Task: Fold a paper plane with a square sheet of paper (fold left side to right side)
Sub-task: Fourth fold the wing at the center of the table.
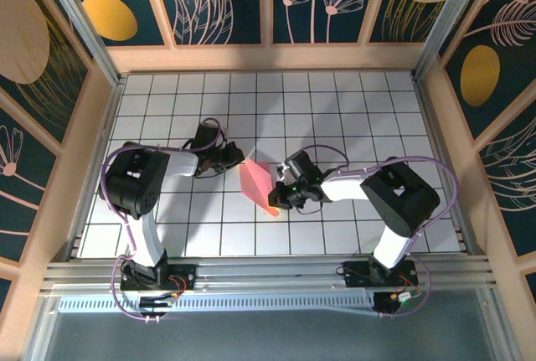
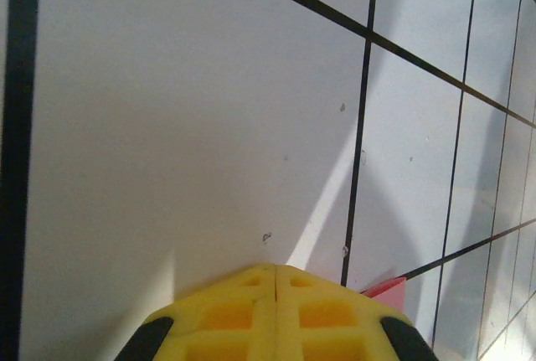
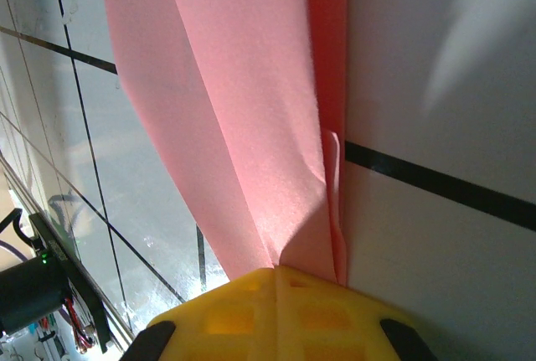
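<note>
Currently pinching pink paper sheet [image 1: 256,185] at mid-table with right gripper [image 3: 276,273], jaws closed, seemingly on its raised right edge. Noting long axis running diagonally away from bases. Holding left gripper [image 1: 237,158] closed, empty, just beside sheet's left corner.

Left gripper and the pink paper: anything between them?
Nothing. Only bare white tile separates the shut left gripper from the pink paper corner. The left wrist view shows it, and the top view agrees.
</note>
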You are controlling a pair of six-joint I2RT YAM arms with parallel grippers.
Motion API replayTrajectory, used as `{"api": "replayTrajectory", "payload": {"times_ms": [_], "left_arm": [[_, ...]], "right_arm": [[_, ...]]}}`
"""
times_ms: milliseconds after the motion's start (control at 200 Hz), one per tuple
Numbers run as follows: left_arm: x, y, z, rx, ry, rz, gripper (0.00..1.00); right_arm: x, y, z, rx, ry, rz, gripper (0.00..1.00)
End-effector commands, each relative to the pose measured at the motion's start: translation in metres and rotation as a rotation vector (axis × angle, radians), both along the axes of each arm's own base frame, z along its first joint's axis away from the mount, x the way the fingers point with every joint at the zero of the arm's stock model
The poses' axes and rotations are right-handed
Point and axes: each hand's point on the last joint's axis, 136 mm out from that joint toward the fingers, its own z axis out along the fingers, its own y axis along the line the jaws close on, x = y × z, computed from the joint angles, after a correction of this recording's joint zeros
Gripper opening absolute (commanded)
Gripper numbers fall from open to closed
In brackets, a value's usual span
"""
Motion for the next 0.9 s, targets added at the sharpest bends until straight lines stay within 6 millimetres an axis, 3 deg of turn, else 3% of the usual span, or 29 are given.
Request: {"api": "replayTrajectory", "payload": {"times_ms": [0, 180, 275, 320, 335, 370, 526, 616, 771, 791, 896], "left_arm": [[0.012, 0.010, 0.002, 0.027, -0.033, 0.009, 0.01], [0.014, 0.008, 0.039, 0.003, -0.111, -0.009, 0.01], [-0.002, 0.003, 0.050, -0.053, -0.118, -0.033, 0.01], [-0.014, -0.001, 0.047, -0.070, -0.100, -0.050, 0.01], [-0.017, -0.004, 0.057, -0.085, -0.119, -0.060, 0.01], [-0.027, -0.009, 0.059, -0.098, -0.114, -0.081, 0.01], [-0.070, -0.045, 0.058, -0.133, -0.066, -0.205, 0.01], [-0.085, -0.063, 0.054, -0.147, -0.034, -0.248, 0.01], [-0.084, -0.070, 0.043, -0.146, -0.008, -0.247, 0.01], [-0.084, -0.070, 0.032, -0.136, 0.016, -0.247, 0.01], [-0.081, -0.073, 0.019, -0.118, 0.051, -0.246, 0.01]], "right_arm": [[-0.039, -0.052, -0.054, -0.266, 0.138, -0.021, 0.00], [-0.036, -0.049, -0.051, -0.251, 0.127, -0.026, 0.00], [-0.033, -0.046, -0.049, -0.245, 0.119, -0.030, 0.00], [-0.033, -0.046, -0.049, -0.245, 0.116, -0.030, 0.00], [-0.032, -0.046, -0.049, -0.245, 0.116, -0.031, 0.00], [-0.032, -0.046, -0.050, -0.246, 0.117, -0.032, 0.00], [-0.032, -0.046, -0.050, -0.249, 0.113, -0.033, 0.00], [-0.032, -0.047, -0.050, -0.250, 0.113, -0.034, 0.00], [-0.031, -0.046, -0.050, -0.249, 0.115, -0.033, 0.00], [-0.031, -0.045, -0.050, -0.248, 0.113, -0.033, 0.00], [-0.030, -0.045, -0.049, -0.248, 0.113, -0.033, 0.00]]}}
